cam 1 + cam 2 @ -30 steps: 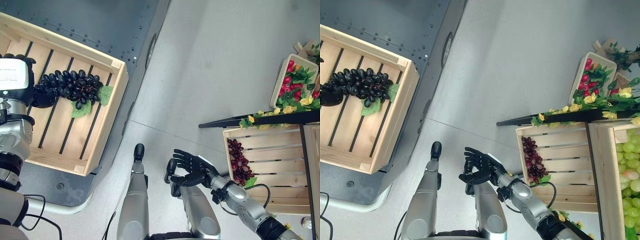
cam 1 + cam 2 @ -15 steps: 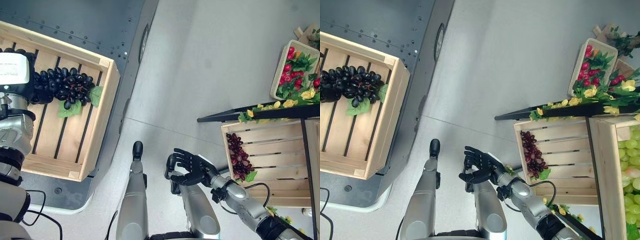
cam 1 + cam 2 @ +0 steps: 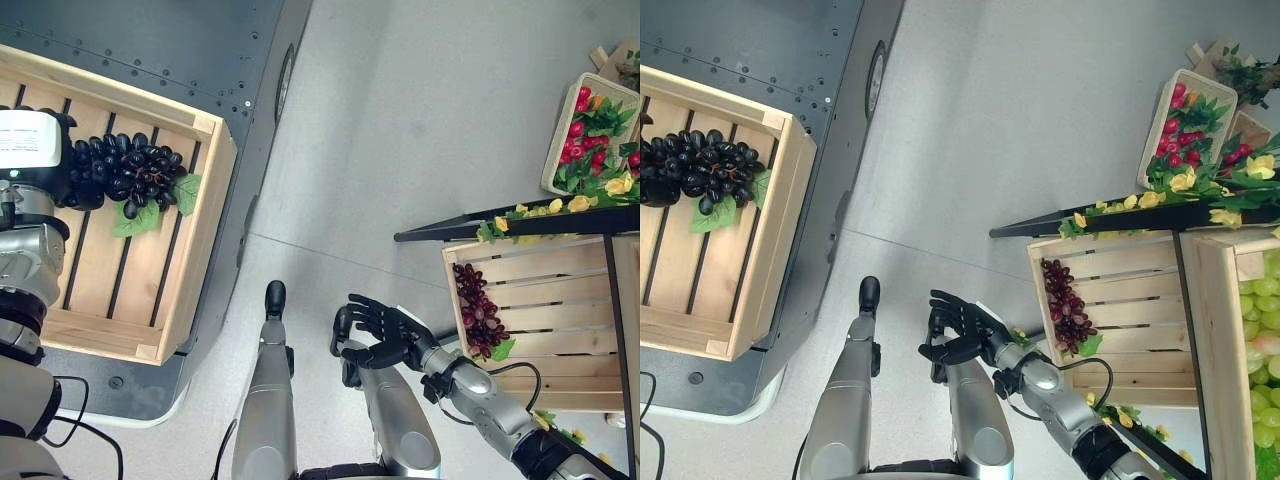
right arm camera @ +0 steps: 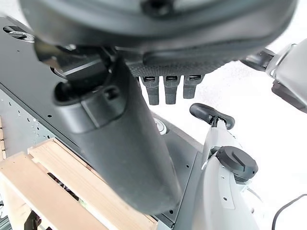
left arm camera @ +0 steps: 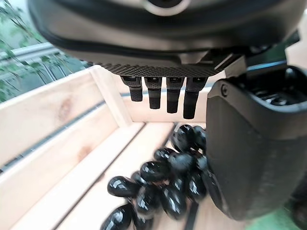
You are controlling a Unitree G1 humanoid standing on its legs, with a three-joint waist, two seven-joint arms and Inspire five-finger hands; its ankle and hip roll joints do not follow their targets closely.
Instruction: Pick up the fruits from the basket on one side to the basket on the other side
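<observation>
Loosely open left-hand fingers [image 5: 167, 98] above black grapes [image 5: 163, 184]

A grey floor [image 3: 430, 120] spans the centre of the frame. At the upper left, a dark metal platform [image 3: 190, 40] rests on it and carries a wooden crate [image 3: 195, 250]. At the right edge, a second wooden crate [image 3: 560, 300] sits below a black shelf edge [image 3: 520, 225] lined with yellow flowers.

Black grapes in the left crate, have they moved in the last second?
No. The camera shifted, but the black grapes lie as close to the wooden crate's right wall as before.
</observation>
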